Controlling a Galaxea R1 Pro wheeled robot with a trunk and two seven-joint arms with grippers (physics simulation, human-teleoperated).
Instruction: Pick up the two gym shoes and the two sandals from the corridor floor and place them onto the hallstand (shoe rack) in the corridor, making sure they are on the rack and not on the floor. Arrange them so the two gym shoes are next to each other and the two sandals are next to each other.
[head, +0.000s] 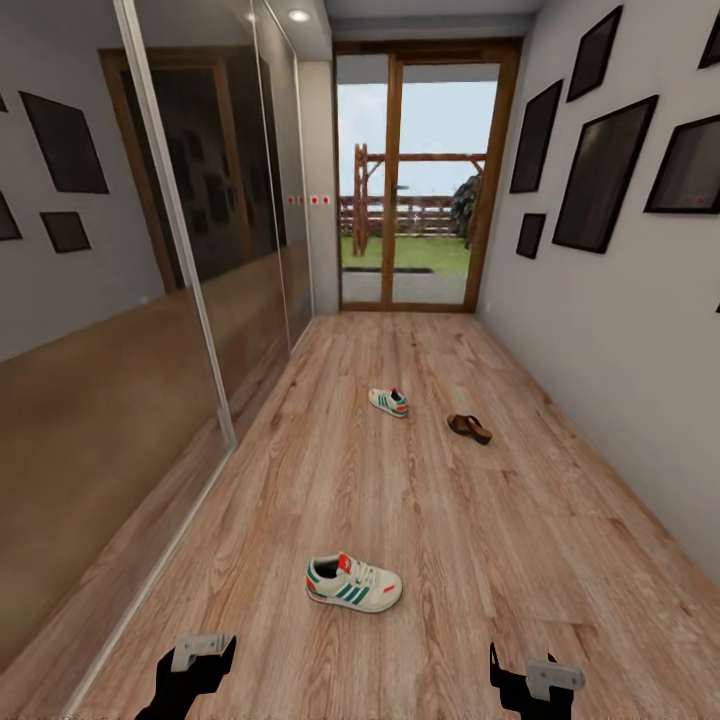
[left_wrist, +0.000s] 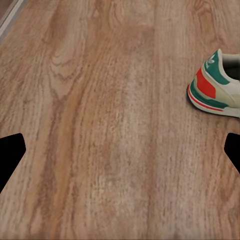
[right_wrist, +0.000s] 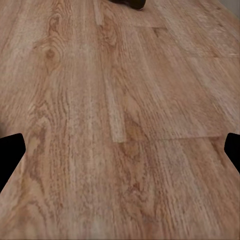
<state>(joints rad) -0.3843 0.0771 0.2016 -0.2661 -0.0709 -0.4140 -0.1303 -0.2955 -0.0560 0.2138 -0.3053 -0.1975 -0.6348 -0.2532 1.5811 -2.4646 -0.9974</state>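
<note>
Two leather-look sneakers (head: 353, 583) (head: 388, 402) on wood-grain plank floor (head: 450, 520)

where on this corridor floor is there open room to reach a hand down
Bare planks lie on each side of the near gym shoe, under the left gripper and right gripper. The wide stretch beyond it is free too. Tighter: between the far gym shoe and sandal.

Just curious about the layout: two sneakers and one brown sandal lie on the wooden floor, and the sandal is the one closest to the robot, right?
Not quite. The head view shows a sneaker closest to the robot, just ahead of its grippers. The brown sandal lies farther down the corridor floor, beside the second sneaker. The rest is right.
</note>
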